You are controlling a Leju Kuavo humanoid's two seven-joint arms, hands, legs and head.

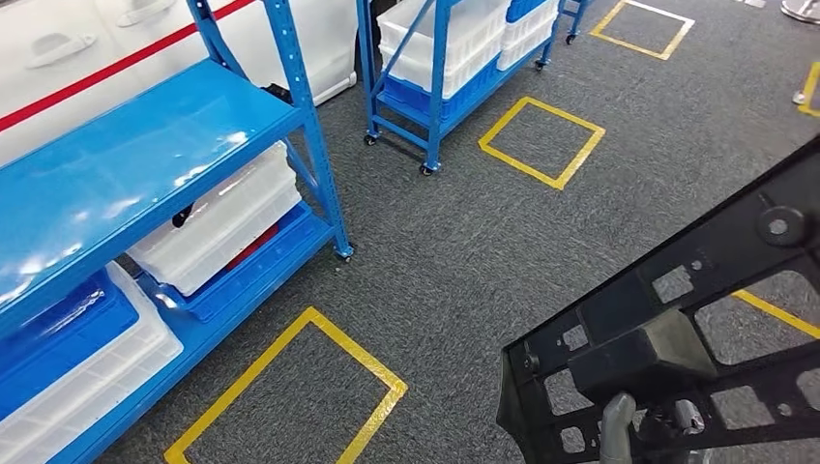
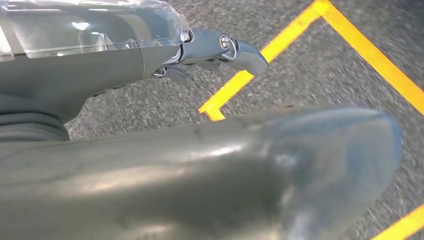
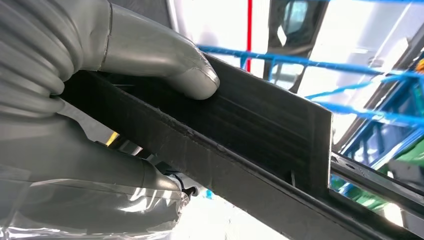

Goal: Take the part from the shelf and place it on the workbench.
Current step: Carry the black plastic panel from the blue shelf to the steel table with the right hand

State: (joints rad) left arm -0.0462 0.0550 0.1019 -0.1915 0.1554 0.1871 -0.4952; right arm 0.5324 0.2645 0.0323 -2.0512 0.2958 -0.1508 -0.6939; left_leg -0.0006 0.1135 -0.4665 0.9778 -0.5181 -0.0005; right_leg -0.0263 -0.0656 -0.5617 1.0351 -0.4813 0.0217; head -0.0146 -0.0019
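The part is a large black plastic frame (image 1: pixel 677 319) with several cut-outs, held above the carpet at the lower right of the head view. My right hand (image 1: pixel 633 420) grips it from below, a grey finger showing at its lower edge. In the right wrist view the thumb (image 3: pixel 170 65) presses on a flat black bar of the frame (image 3: pixel 250 140) and the hand (image 3: pixel 75 110) wraps around it. My left hand (image 2: pixel 100 75) hangs over the floor holding nothing, with a dark finger (image 2: pixel 240 50) stretched out apart from the thumb (image 2: pixel 250 165).
A blue shelf rack (image 1: pixel 145 145) stands at the left with white bins (image 1: pixel 222 222) and a blue bin (image 1: pixel 58 338) on its lower levels. A second blue cart (image 1: pixel 445 58) with white bins stands behind. Yellow taped squares (image 1: pixel 290 396) mark the grey carpet.
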